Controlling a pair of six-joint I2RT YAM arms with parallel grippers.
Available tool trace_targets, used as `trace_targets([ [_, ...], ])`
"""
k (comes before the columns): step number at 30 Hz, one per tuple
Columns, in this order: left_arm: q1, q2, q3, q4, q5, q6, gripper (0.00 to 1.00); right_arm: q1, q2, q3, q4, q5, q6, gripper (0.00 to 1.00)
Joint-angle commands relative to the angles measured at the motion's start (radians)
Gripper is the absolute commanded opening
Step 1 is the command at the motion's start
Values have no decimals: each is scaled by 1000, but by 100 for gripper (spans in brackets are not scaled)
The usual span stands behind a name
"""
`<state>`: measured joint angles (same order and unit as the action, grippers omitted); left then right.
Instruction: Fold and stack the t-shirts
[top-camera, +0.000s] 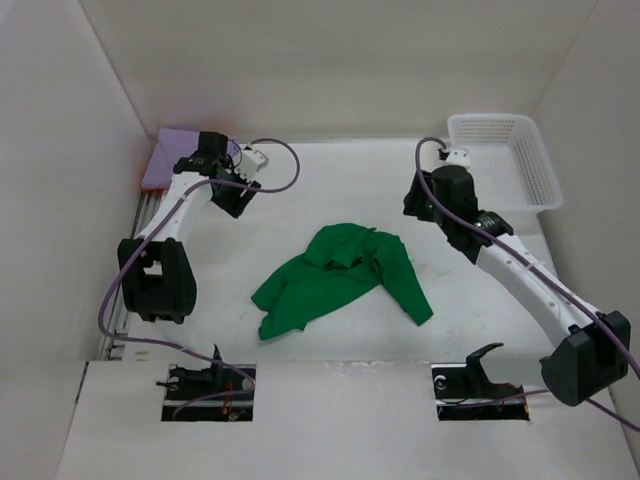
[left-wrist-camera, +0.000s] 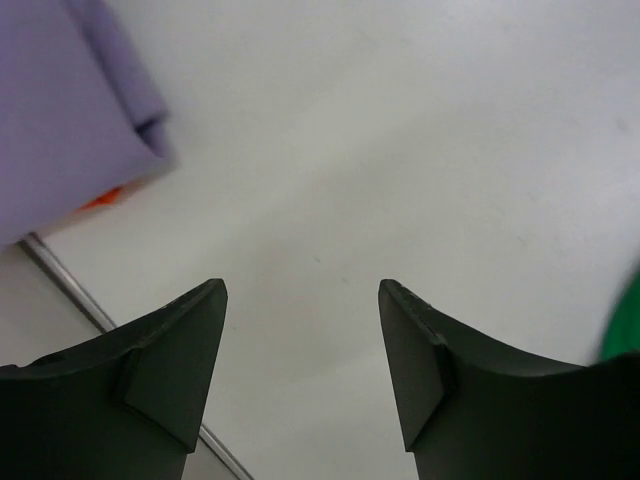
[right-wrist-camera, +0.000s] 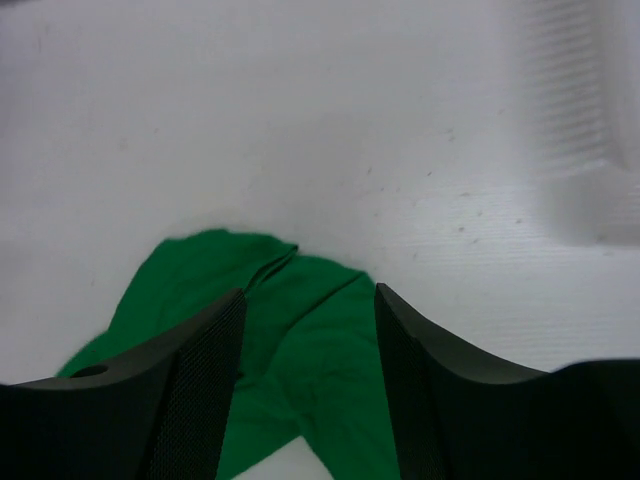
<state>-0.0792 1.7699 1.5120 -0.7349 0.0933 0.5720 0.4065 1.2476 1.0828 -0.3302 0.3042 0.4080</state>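
A green t-shirt (top-camera: 340, 275) lies crumpled and spread out in the middle of the table, also seen in the right wrist view (right-wrist-camera: 300, 350). A folded lavender t-shirt (top-camera: 170, 158) sits at the far left corner. In the left wrist view, a sliver of the orange t-shirt (left-wrist-camera: 100, 198) shows under the lavender t-shirt (left-wrist-camera: 60, 110). My left gripper (top-camera: 238, 205) (left-wrist-camera: 302, 285) is open over bare table, just right of that pile. My right gripper (top-camera: 414, 206) (right-wrist-camera: 310, 292) hangs open above the green shirt's far right edge, with nothing between its fingers.
A white lattice basket (top-camera: 505, 160) stands at the back right, blurred in the right wrist view (right-wrist-camera: 575, 110). A metal rail (left-wrist-camera: 70, 285) runs along the table's left edge. White walls enclose the table on three sides.
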Motion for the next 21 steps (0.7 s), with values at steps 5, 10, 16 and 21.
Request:
trace_targets([
  [5,-219,-231,-243,-313,132,273,59,116,116,-89,-185,-109,155,67],
  [10,-394,-257,-410,-262,89,252,59,197,164,-173,-202,-138,256,72],
  [16,-457,-227,-427,-195,154,181,61,232,205,-277,-194,-148,330,73],
  [21,-506,-187,-420,-138,172,149,61,234,181,-359,-182,-134,397,76],
])
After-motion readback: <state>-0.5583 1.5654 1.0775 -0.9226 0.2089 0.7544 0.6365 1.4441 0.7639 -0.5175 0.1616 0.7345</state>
